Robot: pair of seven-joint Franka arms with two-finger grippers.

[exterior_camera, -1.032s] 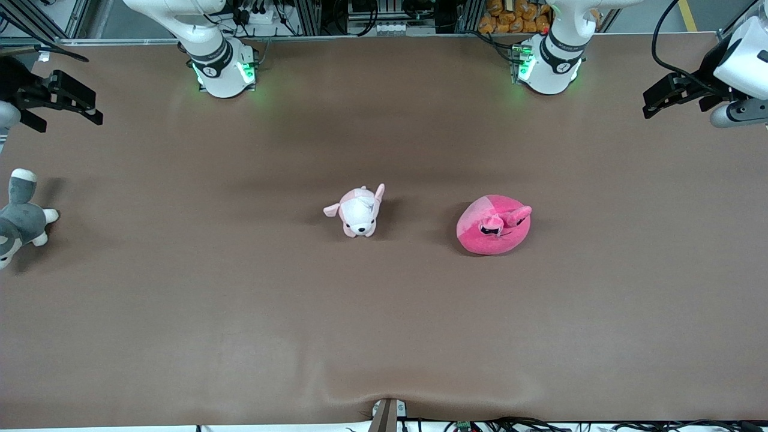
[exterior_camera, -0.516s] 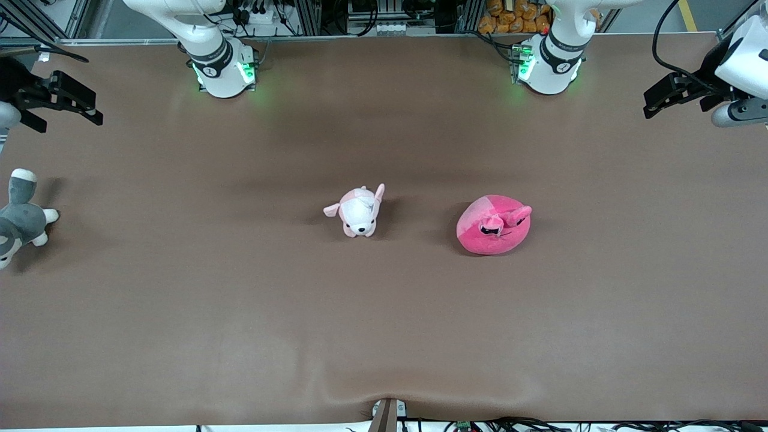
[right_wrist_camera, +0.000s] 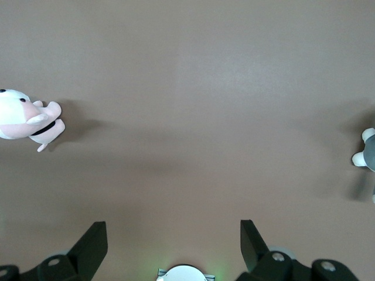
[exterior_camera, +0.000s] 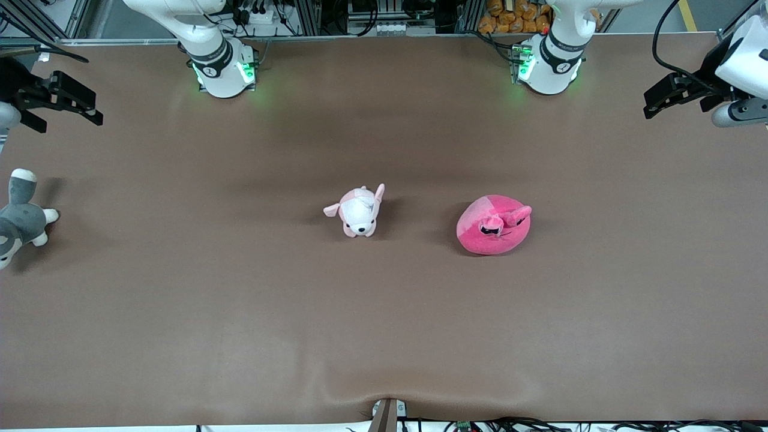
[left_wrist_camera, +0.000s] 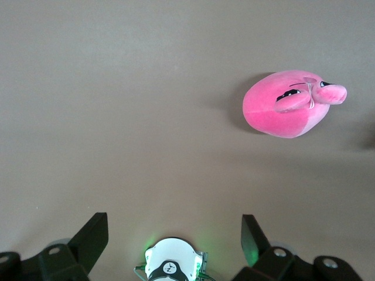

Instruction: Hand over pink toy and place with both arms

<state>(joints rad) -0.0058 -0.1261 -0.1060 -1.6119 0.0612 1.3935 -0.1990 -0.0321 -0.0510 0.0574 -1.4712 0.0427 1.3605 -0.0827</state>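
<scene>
Altogether, toys: three on the brown surface [exterior_camera: 180, 312].
Pink toy [exterior_camera: 494, 225]: one, mid-surface, unheld.
Puppy [exterior_camera: 358, 212]: one, beside it.
Grey plush [exterior_camera: 19, 218]: one, right arm's edge.
Left gripper [exterior_camera: 666, 96]: raised over its end, waiting, fingers apart.
Right gripper [exterior_camera: 63, 99]: likewise.

A pale pink-and-white plush puppy [exterior_camera: 358, 212] lay near the middle of the brown bench [exterior_camera: 384, 336]. Taking the puppy as landmark, a grey-and-white plush [exterior_camera: 21, 217] lay well apart from it at the right arm's end of the bench, cut by the frame edge.
</scene>
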